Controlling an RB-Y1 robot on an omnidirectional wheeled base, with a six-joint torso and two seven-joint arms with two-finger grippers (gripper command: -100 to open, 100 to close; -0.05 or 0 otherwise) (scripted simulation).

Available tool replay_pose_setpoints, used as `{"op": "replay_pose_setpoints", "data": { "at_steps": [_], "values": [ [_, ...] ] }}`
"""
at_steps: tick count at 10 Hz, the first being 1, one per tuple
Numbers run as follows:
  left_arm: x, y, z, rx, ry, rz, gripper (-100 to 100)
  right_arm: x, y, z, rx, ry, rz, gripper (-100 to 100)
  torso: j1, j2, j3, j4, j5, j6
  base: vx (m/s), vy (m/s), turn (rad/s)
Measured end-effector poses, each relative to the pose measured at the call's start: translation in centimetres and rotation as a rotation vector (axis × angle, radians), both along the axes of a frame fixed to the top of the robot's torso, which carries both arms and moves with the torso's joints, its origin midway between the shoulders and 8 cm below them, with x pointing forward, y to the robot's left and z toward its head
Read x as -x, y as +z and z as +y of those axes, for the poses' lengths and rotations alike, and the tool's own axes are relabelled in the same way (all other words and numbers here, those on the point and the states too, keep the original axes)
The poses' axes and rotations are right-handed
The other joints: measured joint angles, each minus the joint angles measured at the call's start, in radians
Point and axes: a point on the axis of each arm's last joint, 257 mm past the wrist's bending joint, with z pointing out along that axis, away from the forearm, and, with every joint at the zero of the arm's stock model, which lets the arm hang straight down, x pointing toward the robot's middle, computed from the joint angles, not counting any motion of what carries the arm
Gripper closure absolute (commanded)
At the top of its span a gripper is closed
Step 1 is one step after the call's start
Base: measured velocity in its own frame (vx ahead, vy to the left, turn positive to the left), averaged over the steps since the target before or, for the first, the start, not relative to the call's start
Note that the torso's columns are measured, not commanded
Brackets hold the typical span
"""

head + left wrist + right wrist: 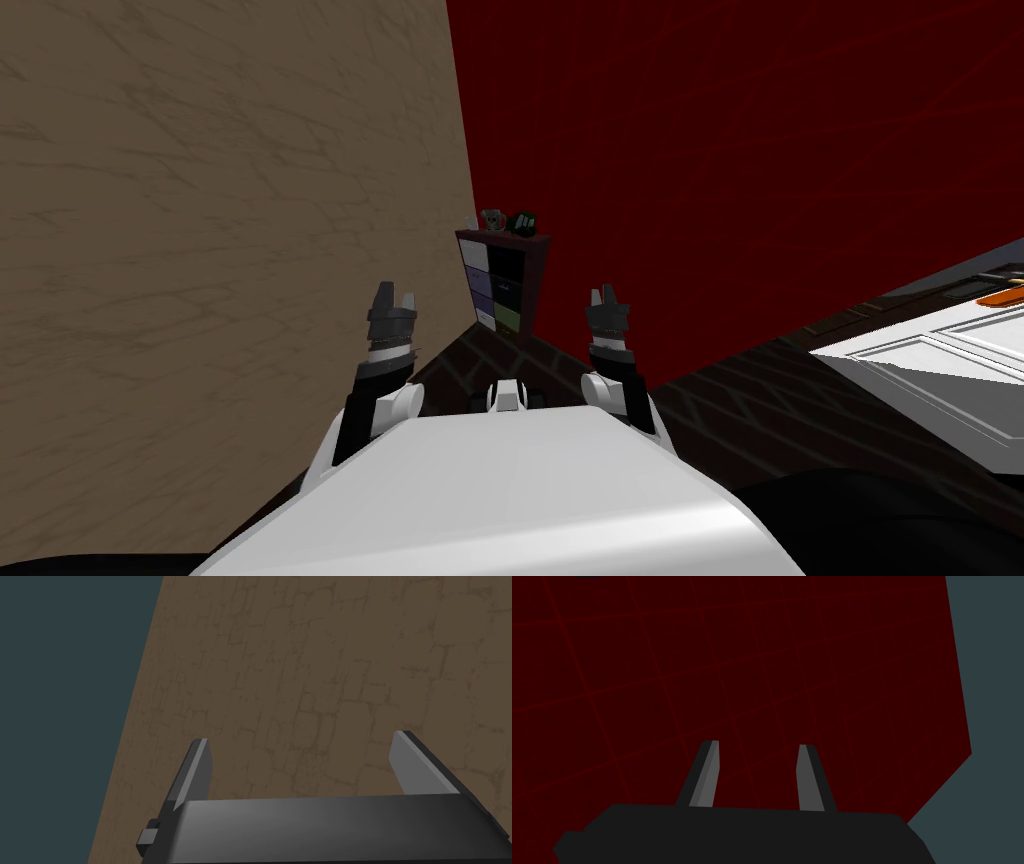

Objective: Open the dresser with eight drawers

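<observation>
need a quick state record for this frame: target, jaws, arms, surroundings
target: dresser, dark frame, mixed-colour drawer fronts; too small to tell whether any drawer is open
location: far corner where brown wall meets red wall
on top: small objects, too small to name
left jaws: open wide, empty
right jaws: open, narrower gap, empty
arms: both raised ahead of me, well short of the dresser
right side: white panelled furniture, orange item on it

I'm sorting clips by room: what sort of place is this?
Likely a bedroom: a dark dresser with coloured drawer fronts stands in the corner where a tan wall meets a red wall, and white panelled furniture sits nearby.
</observation>
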Motion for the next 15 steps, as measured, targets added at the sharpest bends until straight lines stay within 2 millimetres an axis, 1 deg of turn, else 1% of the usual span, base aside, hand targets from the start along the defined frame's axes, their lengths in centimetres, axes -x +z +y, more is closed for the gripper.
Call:
{"op": "replay_pose_setpoints", "data": {
  "at_steps": [3,5,7,10,13,15],
  "values": [
    [-1.3,-1.2,-1.4,-0.070,-0.049,0.031,-100,0.0,0.0,0.0,0.000,0.000,0.000,0,-0.001,0.003,-0.006,0.004,0.000,0.000,0.043,-0.017,0.001],
    [-2.3,-2.9,-2.3,-0.104,-0.077,0.057,-100,0.0,0.0,0.0,0.000,0.000,0.000,0,0.000,0.004,-0.005,0.004,0.000,0.000,0.057,-0.016,0.002],
    [-3.3,-4.0,-2.8,-0.130,-0.100,0.079,-100,0.0,0.0,0.0,0.000,0.000,0.000,0,0.000,0.004,-0.005,0.004,0.000,0.000,0.061,-0.013,0.002],
    [-5.3,-6.5,-4.1,-0.156,-0.132,0.121,-100,0.0,0.0,0.0,0.000,0.000,0.000,0,-0.001,0.004,-0.005,0.004,0.000,0.000,0.067,-0.027,0.002],
    [-6.7,-9.0,-5.3,-0.173,-0.163,0.154,-100,0.0,0.0,0.0,0.000,0.000,0.000,0,0.000,0.004,-0.006,0.004,0.000,0.000,0.075,-0.020,0.002],
    [-7.6,-10.4,-5.7,-0.179,-0.174,0.175,-100,0.0,0.0,0.0,0.000,0.000,0.000,0,0.000,0.006,-0.004,0.005,0.000,0.000,0.049,-0.012,0.002]
  ]
}}
